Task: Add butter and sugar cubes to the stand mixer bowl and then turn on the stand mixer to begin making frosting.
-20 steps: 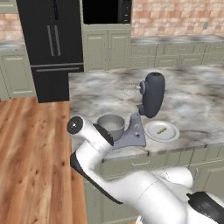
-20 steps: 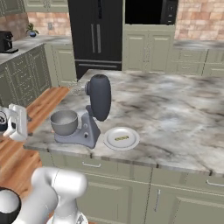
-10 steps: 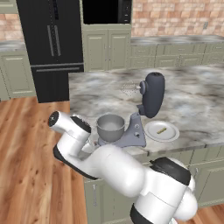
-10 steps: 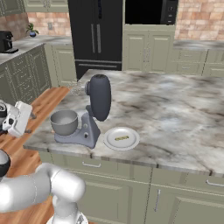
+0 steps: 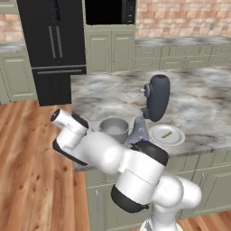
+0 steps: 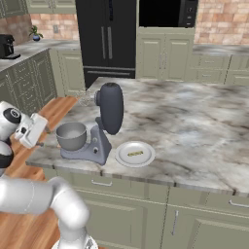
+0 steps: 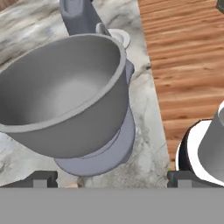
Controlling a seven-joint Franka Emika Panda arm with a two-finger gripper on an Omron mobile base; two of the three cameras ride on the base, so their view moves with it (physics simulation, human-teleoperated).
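The stand mixer (image 5: 155, 96) stands near the counter's front edge with its dark head over the lavender stand (image 7: 80, 17). Its silver stand mixer bowl (image 7: 65, 94) is empty and looms close in the hand view. My gripper (image 7: 111, 180) is open just short of the bowl's near wall, with nothing between its fingertips (image 7: 42, 179). From the right base view the gripper (image 6: 43, 137) hangs off the counter's left end, pointing at the bowl (image 6: 71, 135). The butter (image 5: 166, 134) lies on a white plate (image 5: 177, 140) right of the mixer. A faint pale cluster (image 5: 132, 90) at the mixer's raised head is its wire whisk.
My own arm (image 5: 117, 158) bulks in front of the counter edge in the left base view. Wooden floor (image 7: 183, 65) lies beside the island. A black fridge (image 6: 107, 39) and cabinets line the back wall. Marble counter (image 6: 194, 126) stretches right of the plate.
The arm has swung round to the left, and the hand has edged right toward the bowl. Mixer, plate and butter have stayed put. The jaws remain open.
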